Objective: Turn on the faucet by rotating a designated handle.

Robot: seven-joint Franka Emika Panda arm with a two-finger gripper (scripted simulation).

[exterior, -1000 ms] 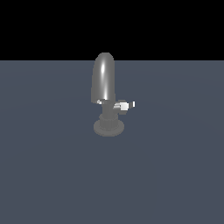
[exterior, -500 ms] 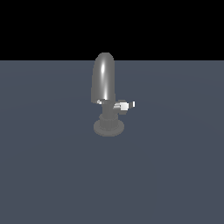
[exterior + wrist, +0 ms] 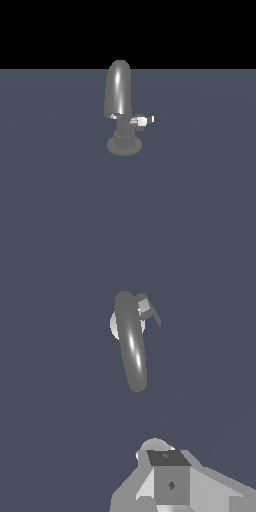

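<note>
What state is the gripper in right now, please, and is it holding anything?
Gripper: in view only in the wrist view, well apart from the faucet and its handle; holding nothing visible; open or shut cannot be told.

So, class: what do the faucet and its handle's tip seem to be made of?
The faucet looks like polished grey metal: a bright highlight streak runs down its arched spout. The handle has a flat white, blocky tip, possibly plastic or paint; the render leaves that open.
</note>
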